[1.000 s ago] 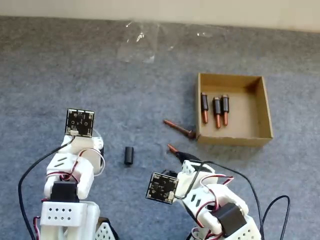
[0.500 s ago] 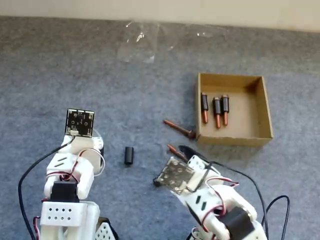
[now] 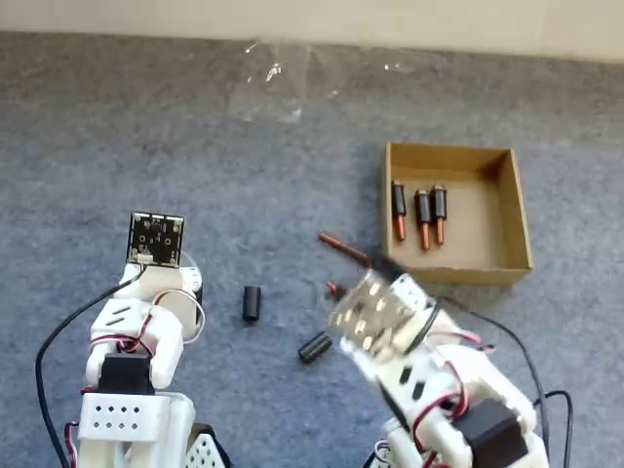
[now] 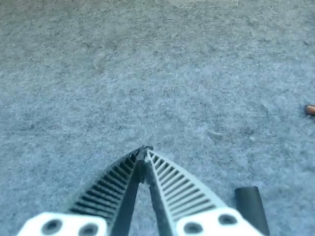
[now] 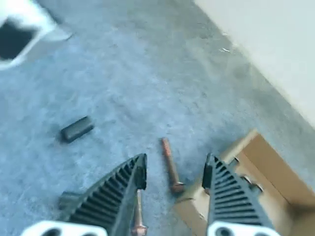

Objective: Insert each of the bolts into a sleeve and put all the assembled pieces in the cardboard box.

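Hovering with fingers spread, right tool (image 5: pixel 175 169) frames a bolt (image 5: pixel 169 160) (seemingly untouched).

Grey felt table (image 3: pixel 117 127), loose parts on it.
Cardboard box (image 3: pixel 458 271) at right. Far bolt (image 3: pixel 343 248) and near bolt (image 3: pixel 334 289) lie near its left corner. Left sleeve (image 3: pixel 252 303) and right sleeve (image 3: pixel 314 347) lie apart. Clear plastic wrapper (image 3: pixel 273 83) at the far edge.

No text, label, number or sign can be read on anything in these views.
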You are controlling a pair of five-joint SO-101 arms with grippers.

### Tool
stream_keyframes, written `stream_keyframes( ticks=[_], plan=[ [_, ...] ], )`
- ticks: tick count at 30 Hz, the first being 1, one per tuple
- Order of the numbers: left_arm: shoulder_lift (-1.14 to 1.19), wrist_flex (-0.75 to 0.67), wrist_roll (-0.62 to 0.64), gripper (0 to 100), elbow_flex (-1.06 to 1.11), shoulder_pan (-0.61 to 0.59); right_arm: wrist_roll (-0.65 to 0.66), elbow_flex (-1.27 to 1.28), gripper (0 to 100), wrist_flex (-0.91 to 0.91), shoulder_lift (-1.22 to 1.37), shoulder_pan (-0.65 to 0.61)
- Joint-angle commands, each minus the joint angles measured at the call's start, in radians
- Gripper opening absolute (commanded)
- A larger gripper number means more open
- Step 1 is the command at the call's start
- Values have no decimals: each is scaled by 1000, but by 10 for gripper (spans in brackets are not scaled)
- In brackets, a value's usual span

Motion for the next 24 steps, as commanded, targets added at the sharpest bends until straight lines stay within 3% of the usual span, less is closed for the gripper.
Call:
stream_keyframes(
  ticks=[1, 8, 19, 24],
  plan=[
    [-2, -25, -3, 6, -10, -5, -87, -194, 176, 48, 202, 85],
    [-2, -25, -3, 6, -10, -5, -269, -397, 176, 208, 581, 87],
    [-2, -25, -3, 6, -10, -10, -276, -435, 176, 209, 846, 84],
    [-2, -23, -3, 6, -10, -33, -454, -510, 176, 206, 958, 44]
  ],
)
